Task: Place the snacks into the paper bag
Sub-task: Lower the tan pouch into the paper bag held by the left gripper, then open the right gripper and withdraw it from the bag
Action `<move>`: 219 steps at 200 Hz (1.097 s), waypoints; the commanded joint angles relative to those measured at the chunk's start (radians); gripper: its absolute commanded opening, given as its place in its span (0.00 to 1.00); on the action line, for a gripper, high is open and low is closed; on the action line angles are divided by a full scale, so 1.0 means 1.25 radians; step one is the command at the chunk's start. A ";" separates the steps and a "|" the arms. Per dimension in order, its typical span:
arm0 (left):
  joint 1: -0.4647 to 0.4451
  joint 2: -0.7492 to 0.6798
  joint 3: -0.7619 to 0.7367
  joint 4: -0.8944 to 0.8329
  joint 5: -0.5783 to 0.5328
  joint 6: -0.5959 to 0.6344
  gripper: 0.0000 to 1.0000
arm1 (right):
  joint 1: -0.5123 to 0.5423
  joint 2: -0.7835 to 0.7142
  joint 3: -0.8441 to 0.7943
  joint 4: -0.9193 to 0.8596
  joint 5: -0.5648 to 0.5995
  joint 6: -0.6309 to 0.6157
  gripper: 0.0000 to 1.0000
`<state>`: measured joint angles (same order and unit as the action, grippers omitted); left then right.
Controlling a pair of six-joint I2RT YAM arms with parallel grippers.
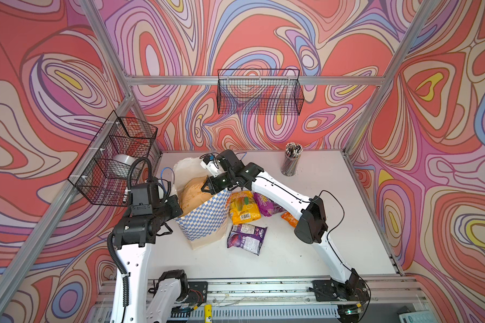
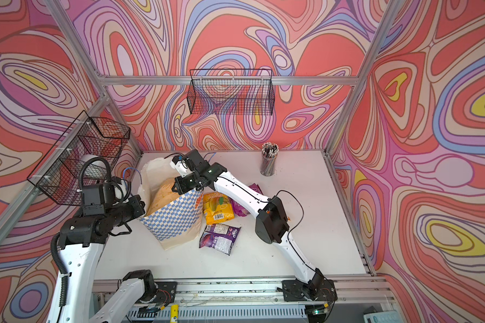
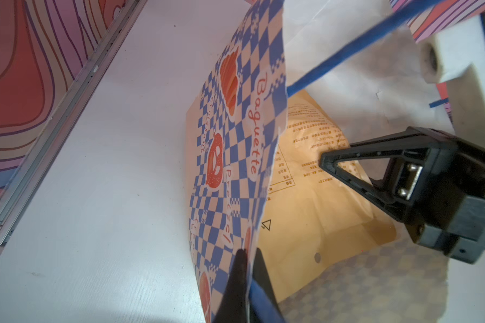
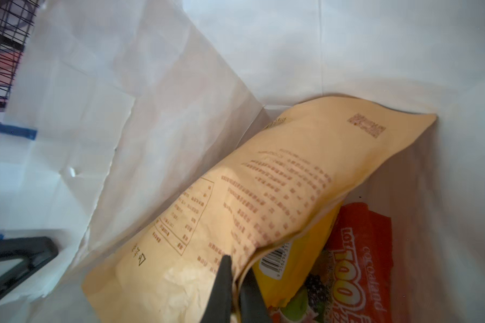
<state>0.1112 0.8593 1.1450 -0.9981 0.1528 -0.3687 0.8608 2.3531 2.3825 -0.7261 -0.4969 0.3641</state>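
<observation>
Paper bag (image 1: 205,221) setup:
Big packet (image 1: 192,195) inside, loose packets (image 1: 244,208) just right of it, pencil cup (image 1: 291,165) behind.

Matt paper bag (image 1: 205,221); glossy crinkly plastic snacks (image 1: 243,209).

Pencil cup (image 1: 291,161) on table (image 1: 333,229); basket (image 1: 95,179) perhaps holds tape (image 1: 121,165).

Both arms wear glossy white shells between matte black joint housings. A ribbed black hose (image 1: 113,256) runs along the left arm (image 1: 132,263) well behind its hand; a thin black cable (image 1: 343,213) trails the right arm (image 1: 275,187). The right gripper (image 1: 206,189) has black, hollow triangular fingers (image 3: 327,160), silver screws (image 3: 412,167) at the finger's root, and a white camera block (image 1: 209,165) just behind the hand.
</observation>
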 commanded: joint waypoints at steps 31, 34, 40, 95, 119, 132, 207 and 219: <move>-0.003 0.023 -0.003 -0.015 -0.073 -0.014 0.00 | 0.050 -0.175 -0.183 -0.015 0.077 -0.032 0.21; -0.003 0.023 -0.004 -0.014 -0.072 -0.015 0.00 | 0.049 -0.183 -0.195 -0.016 0.077 -0.026 0.23; -0.003 0.021 -0.005 -0.012 -0.074 -0.016 0.00 | 0.050 -0.195 -0.211 -0.019 0.077 -0.021 0.29; -0.003 0.029 -0.011 0.001 -0.082 -0.026 0.00 | 0.050 -0.223 -0.115 -0.067 0.120 -0.073 0.62; -0.003 0.043 -0.012 0.007 -0.081 -0.027 0.00 | 0.050 -0.239 -0.050 -0.044 0.114 -0.082 0.64; -0.003 0.056 -0.005 0.005 -0.072 -0.028 0.00 | 0.051 -0.261 -0.049 -0.011 0.121 -0.077 0.76; -0.003 0.083 0.036 0.008 -0.067 -0.050 0.00 | 0.021 -0.504 -0.190 -0.061 0.455 -0.102 0.98; -0.003 0.072 0.027 0.025 -0.063 -0.053 0.00 | -0.001 -0.569 -0.266 -0.062 0.493 -0.095 0.98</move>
<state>0.1108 0.9531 1.1709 -0.9894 0.0937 -0.4187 0.8997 1.7828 2.1746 -0.7658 -0.0715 0.2581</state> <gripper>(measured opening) 0.053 0.984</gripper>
